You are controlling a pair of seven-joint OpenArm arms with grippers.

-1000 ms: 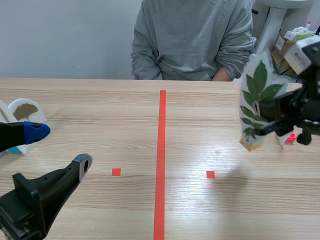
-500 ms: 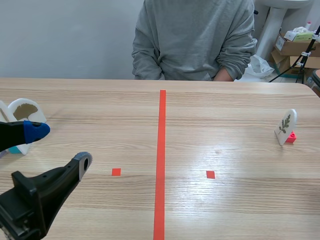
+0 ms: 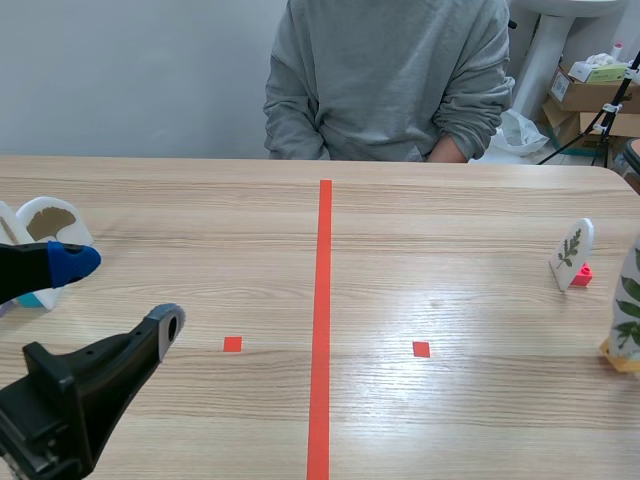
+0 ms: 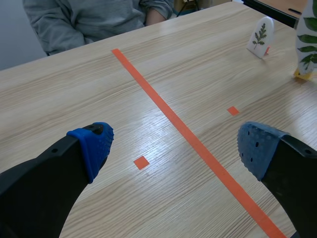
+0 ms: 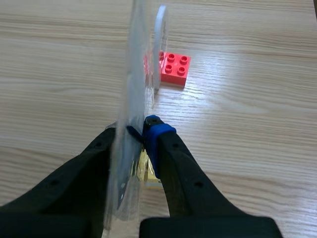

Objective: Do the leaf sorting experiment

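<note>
Looking over the pale wooden bench (image 3: pixel 450 260), you are seeing it running away to a person in a grey sweatshirt (image 3: pixel 385 80) who is sitting at its far edge with arms folded in.

Your left gripper (image 4: pixel 173 146) is hanging over the near left corner of the bench. Its jaws are standing wide apart and released, with nothing lying between the blue dotted pads (image 4: pixel 96 144).

Your right gripper (image 5: pixel 133 131) is clenching on the tall clear laminated card with the green compound leaf (image 3: pixel 628 300), pinching the sheet low between its two fingers. That card is standing upright at the bench's right edge, nearer to you than the other card on that side. In the scene view you are catching only its left part, and the arm itself is not showing there.

At the left edge, a rounded white card bearing a tan fan-shaped leaf (image 3: pixel 50 222) is standing just behind your left gripper's upper finger.

Toward the far right corner, a small white arched card with a dark green sprig (image 3: pixel 572 250) is leaning upright, touching a red studded plastic brick (image 3: pixel 582 275) at its foot.

Under the gripped card, a small yellow block (image 3: pixel 620 357) is sitting at its lower end, right at the bench surface; whether it is resting there you cannot tell.
</note>
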